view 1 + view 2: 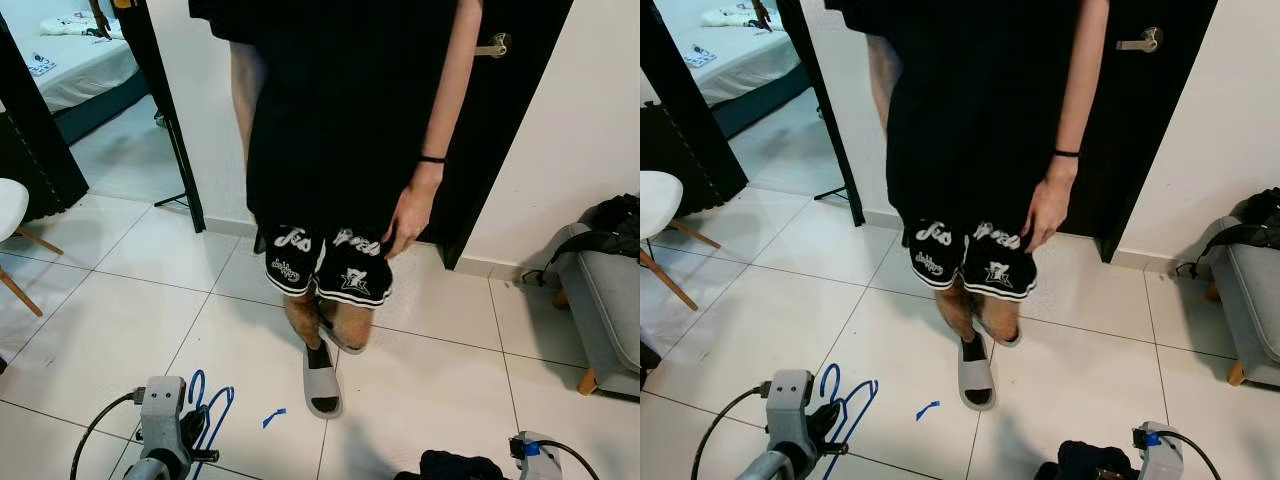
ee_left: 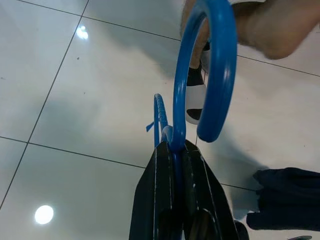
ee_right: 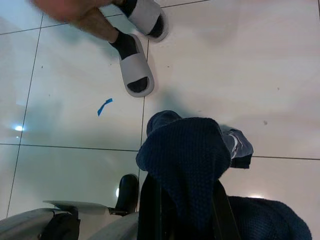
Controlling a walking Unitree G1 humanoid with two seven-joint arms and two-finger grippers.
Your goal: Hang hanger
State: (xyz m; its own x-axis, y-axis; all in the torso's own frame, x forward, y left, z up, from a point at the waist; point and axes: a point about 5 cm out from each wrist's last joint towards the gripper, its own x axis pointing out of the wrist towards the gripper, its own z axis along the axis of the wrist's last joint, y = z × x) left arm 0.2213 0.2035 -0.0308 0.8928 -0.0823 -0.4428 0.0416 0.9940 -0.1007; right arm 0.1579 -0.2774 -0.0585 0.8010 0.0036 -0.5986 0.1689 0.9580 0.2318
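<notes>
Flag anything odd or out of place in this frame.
A person stands close in front of the robot, blocking the way ahead. A scrap of blue tape lies on the floor tiles. Otherwise the left gripper holds the blue hanger normally.

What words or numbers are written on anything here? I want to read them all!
"7": white patch on the person's black shorts, on the leg at the view's right.
White script across the top of the shorts: too stylised and blurred to read.
Small white script patch on the other leg: too small to read.
Print on the item lying on the bed: too small to read.
</notes>
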